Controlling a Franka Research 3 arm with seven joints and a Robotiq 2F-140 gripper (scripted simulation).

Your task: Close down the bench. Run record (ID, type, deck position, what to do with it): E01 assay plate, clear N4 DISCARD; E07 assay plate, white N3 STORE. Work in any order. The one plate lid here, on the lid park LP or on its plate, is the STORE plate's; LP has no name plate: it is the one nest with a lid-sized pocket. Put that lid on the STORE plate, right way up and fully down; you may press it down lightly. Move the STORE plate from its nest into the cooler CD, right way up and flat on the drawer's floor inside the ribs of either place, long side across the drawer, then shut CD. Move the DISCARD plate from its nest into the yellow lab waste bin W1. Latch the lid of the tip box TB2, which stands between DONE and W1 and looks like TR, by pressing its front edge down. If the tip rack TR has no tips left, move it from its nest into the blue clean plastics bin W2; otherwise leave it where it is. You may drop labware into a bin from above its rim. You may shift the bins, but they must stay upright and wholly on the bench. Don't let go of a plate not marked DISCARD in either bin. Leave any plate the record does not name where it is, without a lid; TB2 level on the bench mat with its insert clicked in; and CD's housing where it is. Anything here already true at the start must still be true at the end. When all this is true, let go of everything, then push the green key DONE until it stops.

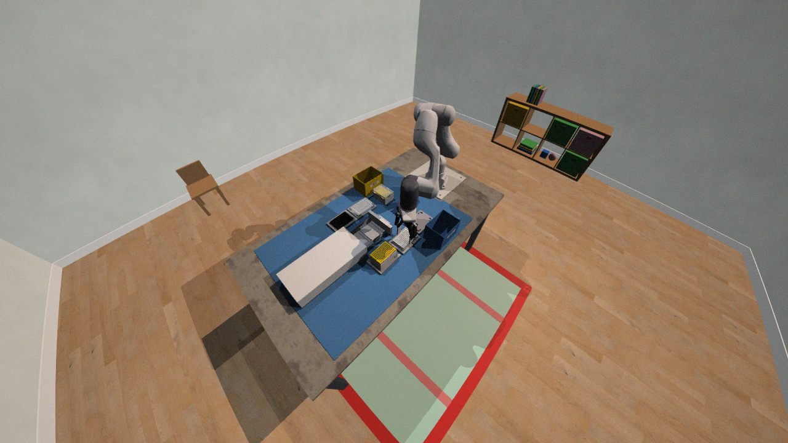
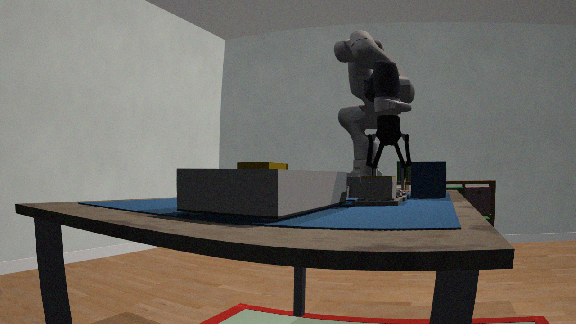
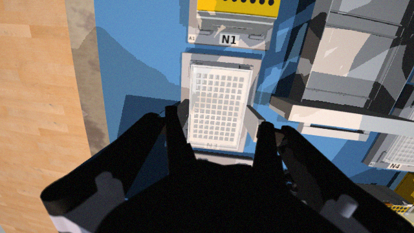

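My gripper point(image 3: 216, 110) point(image 1: 404, 226) point(image 2: 388, 165) is shut on the white assay plate point(image 3: 220, 84) point(image 1: 400, 237) at nest N3, fingers on its long sides. A clear lid seems to lie on the plate. I cannot tell whether the plate is lifted off the nest. The tip rack TR point(image 3: 239, 4) point(image 1: 382, 253), with a yellow top, stands in N1 just beyond it. The cooler CD point(image 1: 322, 264) point(image 2: 241, 189) has its drawer point(image 1: 374, 226) point(image 3: 339, 120) pulled open beside the plate. The clear plate point(image 3: 404, 150) point(image 1: 361, 206) sits in N4. The black-pocketed nest LP point(image 1: 341, 220) looks empty.
The yellow bin W1 point(image 1: 367, 179) and the tip box TB2 point(image 1: 383, 192) stand at the mat's far side. The blue bin W2 point(image 1: 442, 228) point(image 2: 428, 179) stands close to the gripper. The table edge runs left of N3 in the wrist view.
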